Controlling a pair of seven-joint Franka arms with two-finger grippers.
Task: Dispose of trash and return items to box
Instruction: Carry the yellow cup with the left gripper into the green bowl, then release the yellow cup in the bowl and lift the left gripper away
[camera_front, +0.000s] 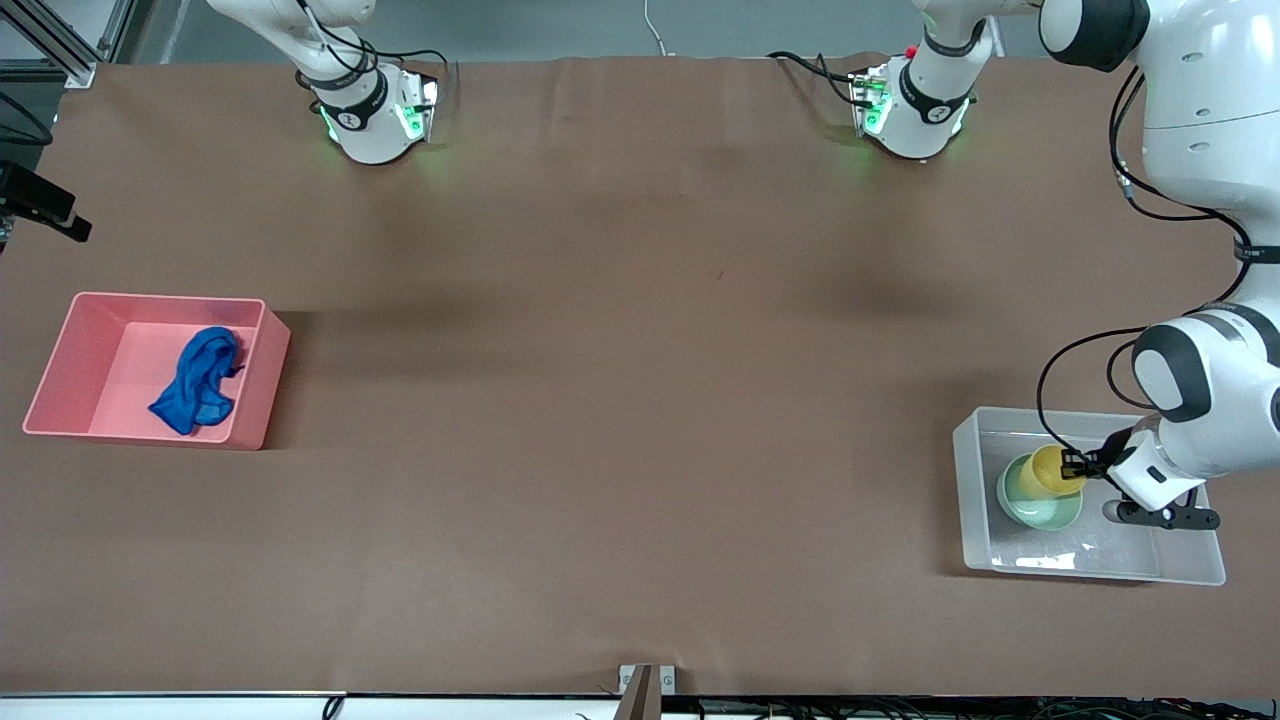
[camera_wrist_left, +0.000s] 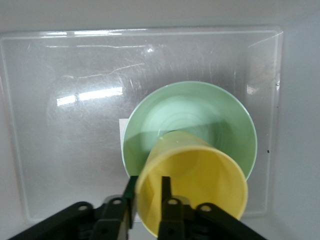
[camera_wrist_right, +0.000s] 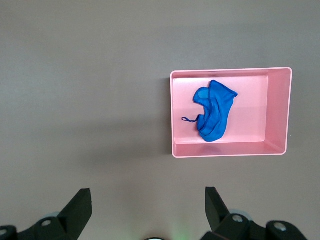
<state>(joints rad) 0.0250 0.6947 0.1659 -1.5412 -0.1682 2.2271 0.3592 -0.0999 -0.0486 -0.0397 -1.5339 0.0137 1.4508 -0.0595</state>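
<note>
My left gripper (camera_front: 1076, 467) is opening around the rim of the yellow plastic cup (camera_front: 1046, 472) inside the pale mint-green bowl (camera_front: 1035, 503) in the clear plastic box (camera_front: 975, 500); release is under way. Farther, blue fabric trash (camera_front: 198, 380) lies in the pink bin (camera_front: 70, 345). My right gripper (camera_wrist_right: 147, 206) waits above, jaws spread.

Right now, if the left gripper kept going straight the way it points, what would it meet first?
The left gripper, its jaws opening around the yellow cup's rim, points down into the clear bin. It would probably meet the cup first; whether they touch already is unclear.
</note>
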